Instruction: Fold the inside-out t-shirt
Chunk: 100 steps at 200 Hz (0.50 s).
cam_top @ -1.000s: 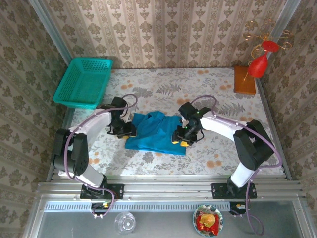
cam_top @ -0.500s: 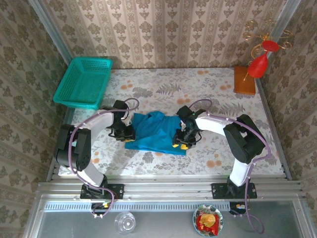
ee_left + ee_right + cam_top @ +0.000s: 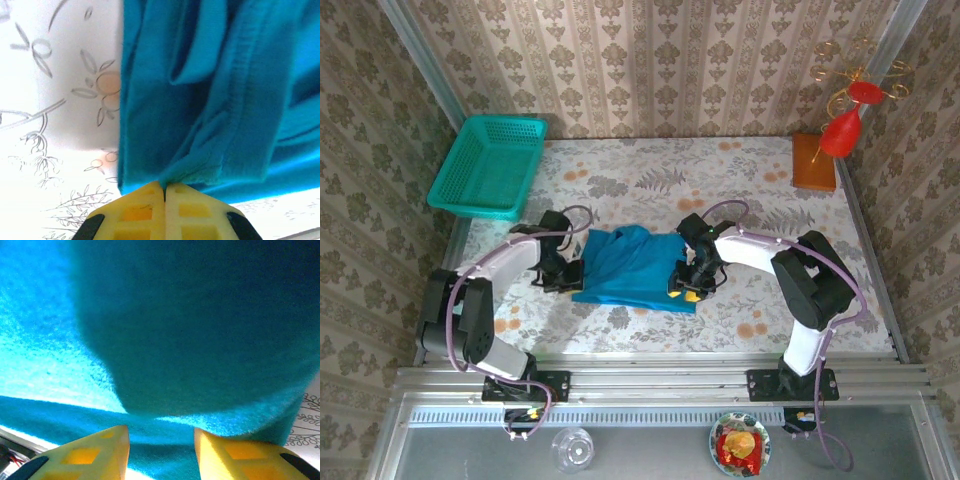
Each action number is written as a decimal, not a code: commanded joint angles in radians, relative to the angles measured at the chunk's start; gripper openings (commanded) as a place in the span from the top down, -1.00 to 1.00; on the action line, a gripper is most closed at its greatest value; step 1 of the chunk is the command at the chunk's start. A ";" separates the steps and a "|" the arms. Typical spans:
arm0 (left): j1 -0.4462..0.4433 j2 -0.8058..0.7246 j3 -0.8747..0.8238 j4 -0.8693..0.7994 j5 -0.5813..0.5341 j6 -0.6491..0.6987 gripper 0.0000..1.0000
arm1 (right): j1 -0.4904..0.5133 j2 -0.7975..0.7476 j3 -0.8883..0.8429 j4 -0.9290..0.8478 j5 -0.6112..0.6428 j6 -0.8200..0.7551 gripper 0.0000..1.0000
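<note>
Since moment ago, our left claw (image 3: 164,186) now shut, pinching t-shirt (image 3: 635,262) left hem to lift fold; right claw (image 3: 160,432) half parted over right hem, we judge ready to match.

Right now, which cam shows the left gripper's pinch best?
Left wrist: close up, the left gripper is shut, its yellow tips meeting on the t-shirt edge. Top external shows that gripper at the t-shirt's left side, too small to judge the pinch. Right wrist faces t-shirt cloth up close.

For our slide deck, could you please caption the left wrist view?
Left gripper pinching the blue t-shirt by its edge on the floral table.
</note>
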 commanded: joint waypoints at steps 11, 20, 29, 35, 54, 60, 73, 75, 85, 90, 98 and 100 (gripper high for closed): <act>0.008 0.096 -0.020 -0.007 -0.122 -0.047 1.00 | -0.015 -0.003 -0.035 -0.078 0.123 0.006 0.10; 0.003 0.118 -0.026 0.005 -0.109 -0.051 1.00 | -0.017 -0.005 -0.038 -0.087 0.137 0.006 0.09; -0.006 0.126 -0.035 0.013 -0.095 -0.056 1.00 | -0.019 -0.010 -0.040 -0.099 0.152 0.006 0.09; -0.013 0.125 -0.040 0.015 -0.090 -0.060 1.00 | -0.020 -0.014 -0.040 -0.111 0.166 0.006 0.08; -0.031 0.085 -0.049 0.010 -0.086 -0.079 1.00 | -0.022 -0.028 -0.035 -0.147 0.211 0.001 0.07; -0.032 0.060 -0.046 0.004 -0.084 -0.083 0.98 | -0.022 -0.030 -0.032 -0.156 0.219 -0.001 0.08; -0.031 0.002 -0.026 -0.015 -0.082 -0.088 0.79 | -0.022 -0.033 -0.027 -0.168 0.224 -0.008 0.08; -0.031 -0.008 -0.021 -0.020 -0.083 -0.088 0.76 | -0.021 -0.033 -0.026 -0.168 0.224 -0.009 0.07; -0.030 -0.043 0.013 -0.040 -0.084 -0.081 0.66 | -0.022 -0.035 -0.026 -0.168 0.220 -0.011 0.07; -0.028 -0.056 0.032 -0.049 -0.083 -0.076 0.62 | -0.021 -0.035 -0.024 -0.168 0.217 -0.013 0.07; -0.028 -0.069 0.069 -0.058 -0.078 -0.063 0.54 | -0.021 -0.036 -0.023 -0.168 0.214 -0.013 0.07; -0.028 -0.072 0.077 -0.060 -0.075 -0.059 0.51 | -0.021 -0.036 -0.023 -0.167 0.212 -0.013 0.07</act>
